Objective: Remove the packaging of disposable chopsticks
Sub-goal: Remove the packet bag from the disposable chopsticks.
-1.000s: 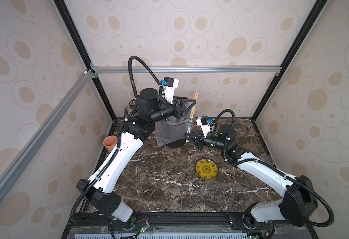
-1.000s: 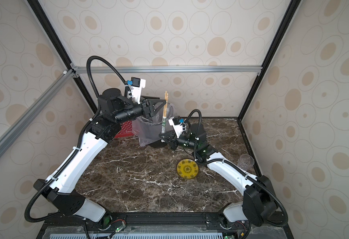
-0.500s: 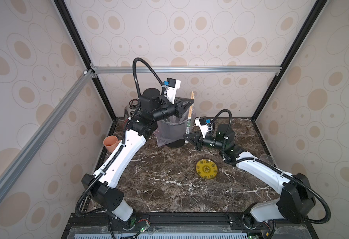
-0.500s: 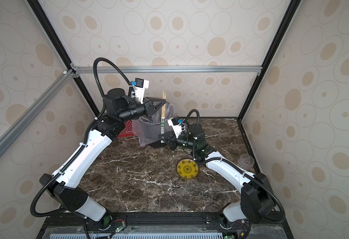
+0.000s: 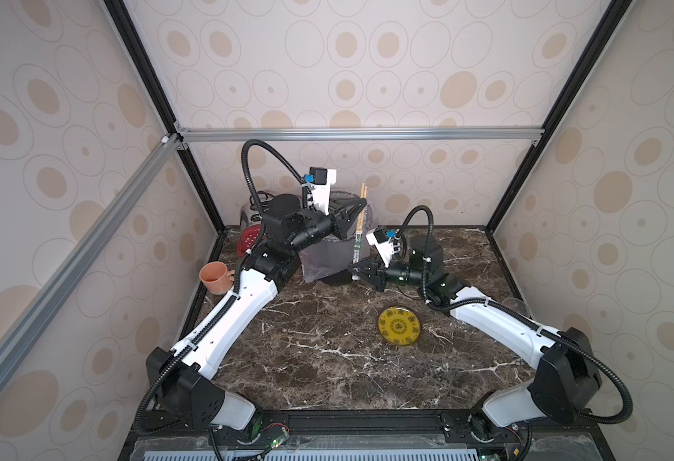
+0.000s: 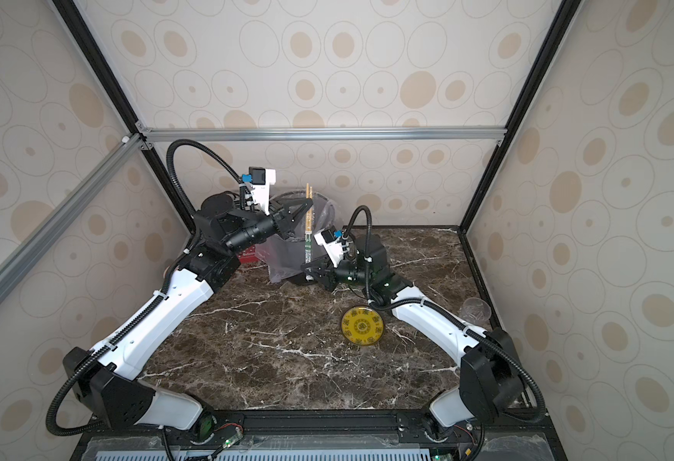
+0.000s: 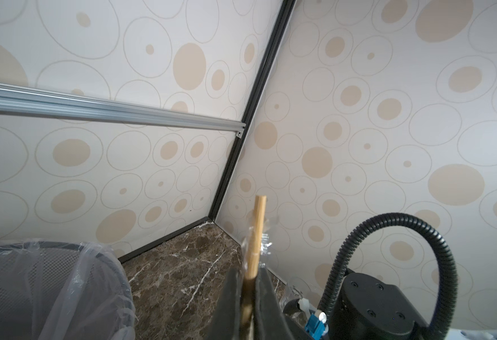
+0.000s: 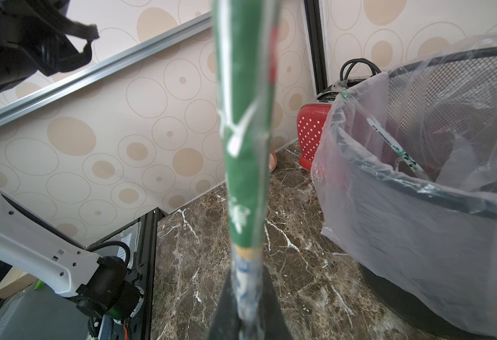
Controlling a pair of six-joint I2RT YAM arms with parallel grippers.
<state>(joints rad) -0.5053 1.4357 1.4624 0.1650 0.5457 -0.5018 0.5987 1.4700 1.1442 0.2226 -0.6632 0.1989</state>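
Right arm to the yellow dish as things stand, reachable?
Likely not yet: the right gripper is shut on the packaging, the left gripper on the chopsticks above. The yellow dish lies uncovered beside that arm, so once freed the way looks clear.

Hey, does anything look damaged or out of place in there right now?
Only the packaging: its upper end is torn open and ragged, and the disposable chopsticks poke out bare just past the left gripper. Nothing looks spilled.
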